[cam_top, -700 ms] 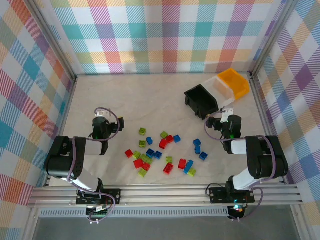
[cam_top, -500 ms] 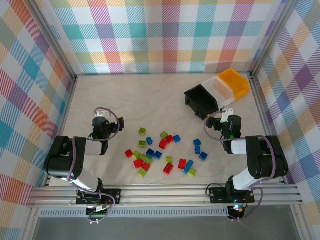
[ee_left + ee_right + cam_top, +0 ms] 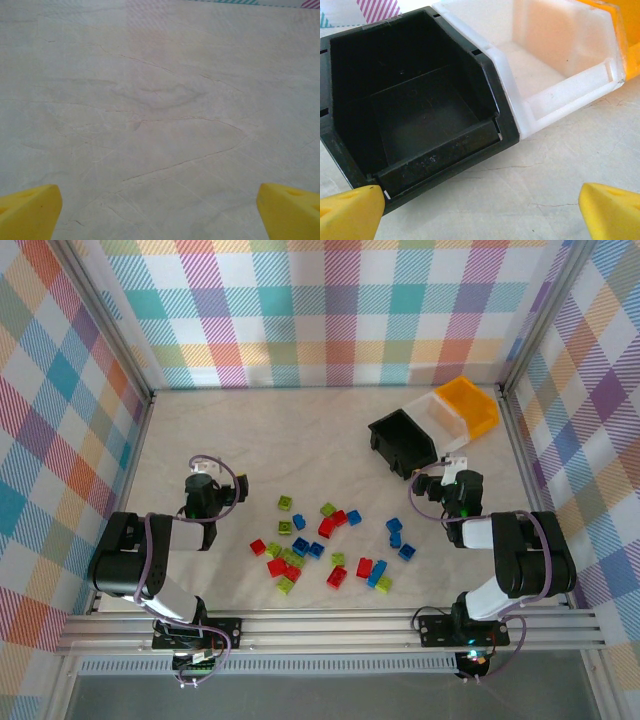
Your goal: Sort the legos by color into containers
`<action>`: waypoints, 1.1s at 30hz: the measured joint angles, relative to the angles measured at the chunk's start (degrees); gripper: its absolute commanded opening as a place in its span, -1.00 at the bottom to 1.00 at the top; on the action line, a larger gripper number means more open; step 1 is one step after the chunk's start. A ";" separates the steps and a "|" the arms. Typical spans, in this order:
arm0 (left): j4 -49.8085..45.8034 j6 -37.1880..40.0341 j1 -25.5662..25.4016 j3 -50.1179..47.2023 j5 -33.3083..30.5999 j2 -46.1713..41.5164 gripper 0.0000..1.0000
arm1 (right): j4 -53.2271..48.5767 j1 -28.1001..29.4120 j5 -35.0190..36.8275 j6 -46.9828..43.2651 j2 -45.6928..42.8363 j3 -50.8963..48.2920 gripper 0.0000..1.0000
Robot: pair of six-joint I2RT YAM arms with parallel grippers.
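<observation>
Left gripper (image 3: 159,212) stands with its yellow fingertips (image 3: 27,212) spread wide and nothing between them, low over the bare, creased, pale table (image 3: 160,100). The right gripper (image 3: 481,210) is spread just as wide and equally empty, aimed at the black bin (image 3: 410,115) directly ahead of it. Against that bin's far side sits the white translucent bin (image 3: 560,55), and past it the orange-yellow bin (image 3: 630,30), all three open-topped and smooth-walled. The black and white ones show bare floors. In the top view the legos (image 3: 327,527) lie between the two arms and back toward the bases, to the left gripper's right and the right gripper's left, their scatter running side to side. They are small, studded, glossy bricks in red, blue and lime green, some touching. I judge the right arm nearer both the blue outliers and the bins, so it suits the first pick.
</observation>
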 measured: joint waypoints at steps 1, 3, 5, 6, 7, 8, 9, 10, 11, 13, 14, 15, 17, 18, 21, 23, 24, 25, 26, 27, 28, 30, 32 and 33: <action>0.00 0.00 0.00 0.00 0.00 0.00 1.00 | 0.00 0.00 0.00 0.00 0.00 0.00 0.99; 0.00 0.00 0.00 0.00 0.00 0.00 1.00 | 0.00 0.00 0.00 0.00 0.00 0.00 0.99; 0.00 0.00 0.00 0.00 -0.02 0.00 1.00 | 0.00 0.00 0.00 0.00 0.00 0.00 1.00; 0.00 0.00 0.00 0.00 -0.02 0.00 1.00 | 0.00 0.00 0.02 0.02 0.00 0.00 0.99; 0.00 0.00 0.00 0.00 -0.02 0.00 1.00 | 0.00 0.00 0.00 0.02 0.00 0.00 0.99; 0.00 0.00 0.00 0.00 -0.02 0.00 1.00 | 0.00 0.00 0.02 0.02 0.00 0.00 0.99; 0.00 0.00 0.00 0.00 -0.02 0.00 1.00 | 0.00 0.00 0.02 0.02 0.00 0.00 0.99; 0.00 0.00 0.00 0.00 -0.02 0.00 1.00 | 0.00 0.00 0.02 0.02 0.00 0.00 0.99; 0.00 0.00 0.00 0.00 -0.02 0.00 1.00 | 0.00 0.00 0.02 0.02 0.00 0.00 0.99; -0.13 -0.04 0.00 0.02 -0.46 -0.02 1.00 | -0.07 0.00 0.24 0.02 -0.04 0.00 0.99; -1.01 -0.11 0.00 0.17 -0.92 -0.31 1.00 | -1.03 0.00 0.37 0.00 -0.52 0.11 0.99; -2.32 -0.24 0.00 0.28 -1.31 -1.03 1.00 | -2.82 0.00 0.42 0.00 -1.55 0.31 0.99; -5.51 -0.35 0.00 0.39 -2.19 -4.09 1.00 | -8.79 0.00 0.70 0.02 -5.70 1.75 0.99; -6.45 -0.44 0.00 0.48 -2.47 -5.53 1.00 | -10.64 0.00 0.96 0.04 -7.32 2.67 0.99; -8.55 -0.57 0.00 0.76 -3.43 -10.56 1.00 | -14.21 0.07 2.99 1.66 -12.57 5.44 0.99; -10.03 -1.95 0.00 0.76 -4.81 -13.94 1.00 | -17.73 0.11 5.03 3.65 -16.15 6.58 0.99; -10.58 -2.84 0.00 0.81 -5.64 -15.23 1.00 | -19.52 0.11 5.90 4.35 -17.27 7.15 0.99; -11.04 -4.15 0.00 0.81 -6.80 -16.70 1.00 | -21.79 0.11 6.91 4.87 -18.10 8.00 0.99; -11.17 -5.66 0.00 0.83 -7.93 -17.92 1.00 | -23.93 0.13 8.09 5.55 -18.56 8.96 0.99; -11.13 -7.28 0.00 0.90 -9.05 -18.88 1.00 | -25.68 0.15 9.51 6.14 -18.80 9.81 0.99; -11.17 -9.25 0.00 1.05 -10.43 -19.69 1.00 | -28.11 0.33 12.11 7.43 -18.91 11.06 0.99; -12.13 -13.29 0.02 1.88 -12.68 -20.70 1.00 | -32.61 0.52 17.68 10.73 -18.88 13.75 0.99; -13.38 -17.18 0.02 3.43 -13.81 -21.31 1.00 | -34.91 0.55 22.08 14.38 -18.99 15.63 0.99; -13.77 -18.78 0.02 4.13 -13.84 -21.55 1.00 | -35.30 0.55 23.69 16.87 -19.34 15.78 1.00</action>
